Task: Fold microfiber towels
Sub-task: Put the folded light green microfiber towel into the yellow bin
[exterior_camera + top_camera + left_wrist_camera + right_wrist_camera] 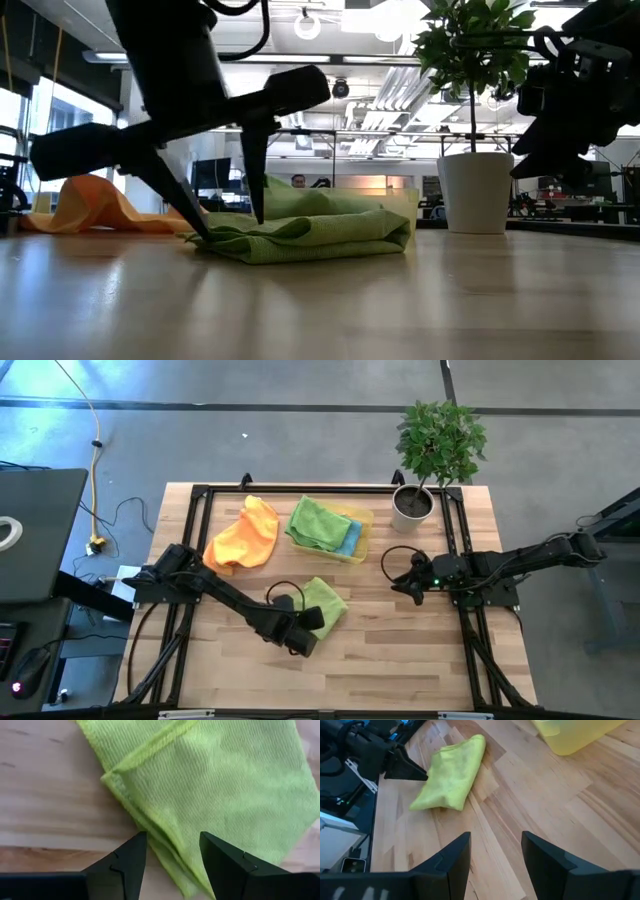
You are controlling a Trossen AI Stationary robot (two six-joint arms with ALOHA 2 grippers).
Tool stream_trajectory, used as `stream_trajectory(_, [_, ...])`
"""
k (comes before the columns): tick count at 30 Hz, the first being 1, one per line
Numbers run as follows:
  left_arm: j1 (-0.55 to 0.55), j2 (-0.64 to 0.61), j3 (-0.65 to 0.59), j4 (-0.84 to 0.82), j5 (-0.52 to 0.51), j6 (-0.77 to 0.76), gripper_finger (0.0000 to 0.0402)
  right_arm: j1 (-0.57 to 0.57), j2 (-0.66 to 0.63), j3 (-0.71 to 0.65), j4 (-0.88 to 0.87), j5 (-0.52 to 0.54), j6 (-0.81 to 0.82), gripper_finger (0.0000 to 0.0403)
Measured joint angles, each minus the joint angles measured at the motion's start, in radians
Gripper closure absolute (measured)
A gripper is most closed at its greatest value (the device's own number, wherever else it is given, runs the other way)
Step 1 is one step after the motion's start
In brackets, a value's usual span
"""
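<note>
A light green microfiber towel [328, 600] lies folded over on the wooden table, near its middle; it also shows in the low view [320, 235] and the right wrist view [451, 772]. My left gripper [172, 840] is open and points steeply down over the towel's near-left corner, one finger on each side of the layered edge [150, 832]. My right gripper [495, 840] hangs open above the table at the right, holding nothing. An orange towel [243, 540] lies crumpled at the far left. Another light green towel [318, 522] and a teal blue one [350, 538] rest in a yellow tray [362, 520]. My left gripper comes at the towel from above, slanting, its open fingers across the layered edge at the corner. In the low view one fingertip [205, 236] reaches table height beside the towel and the other [258, 216] ends at the towel's top. I cannot tell whether either touches the cloth.
A potted plant [415, 505] stands at the far right corner of the table. The yellow tray sits just beyond the folded towel. A black frame [300, 490] runs along the table's edges. Bare wood lies between the towel and my right gripper and toward the near edge.
</note>
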Motion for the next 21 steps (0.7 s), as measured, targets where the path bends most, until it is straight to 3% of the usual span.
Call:
stream_trajectory(6, [0.0, 0.0, 0.0, -0.04, -0.004, -0.02, 0.0218, 0.0, 0.0, 0.0, -0.012, 0.0, 0.0, 0.0236])
stream_trajectory(14, [-0.009, 0.015, 0.0, -0.045, -0.016, -0.029, 0.0159, 0.0, -0.001, 0.0, -0.018, 0.0, 0.0, 0.0236])
stream_trajectory(21, [0.003, 0.041, 0.003, -0.026, -0.053, 0.016, 0.0156, 0.0, -0.001, 0.0, -0.018, 0.0, 0.0, 0.0236])
